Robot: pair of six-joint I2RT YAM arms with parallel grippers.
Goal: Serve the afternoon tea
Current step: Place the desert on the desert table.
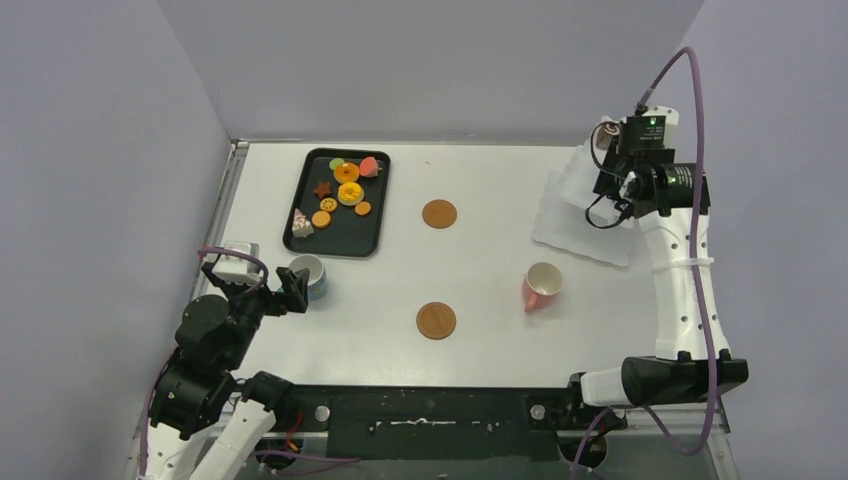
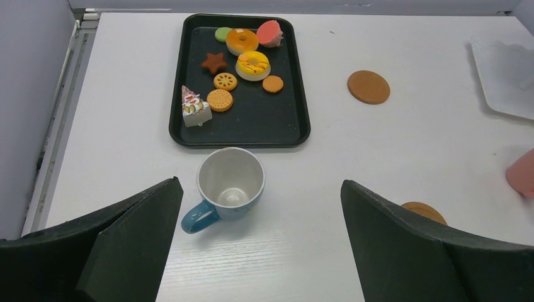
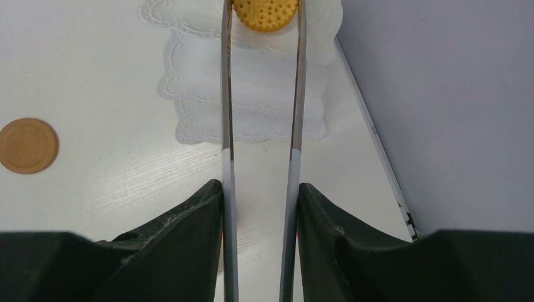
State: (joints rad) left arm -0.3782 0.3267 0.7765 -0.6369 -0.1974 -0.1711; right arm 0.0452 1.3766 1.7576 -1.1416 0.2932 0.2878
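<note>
- Clamped in the right gripper (image 3: 260, 207): long metal tongs (image 3: 227, 126), pinching a round cookie (image 3: 265, 14) at their tips, over the white doily (image 3: 201, 107) at the far right of the tabletop (image 3: 94, 63).
- Probably light, stiff and scalloped-edged; best kept squeezed across its width, gently, lest it pop out.
- No long axis on the cookie; flat face turned toward the wrist camera.
- Spread wide and holding nothing: left gripper (image 2: 259, 185), just before the blue cup (image 2: 230, 170).
- Upright, mouth up, handle (image 2: 198, 220) pointing near-left; likely rigid and slick, so better gripped across the body.
- Other pastries (image 2: 252, 65) on the black tray (image 2: 289, 126).
</note>
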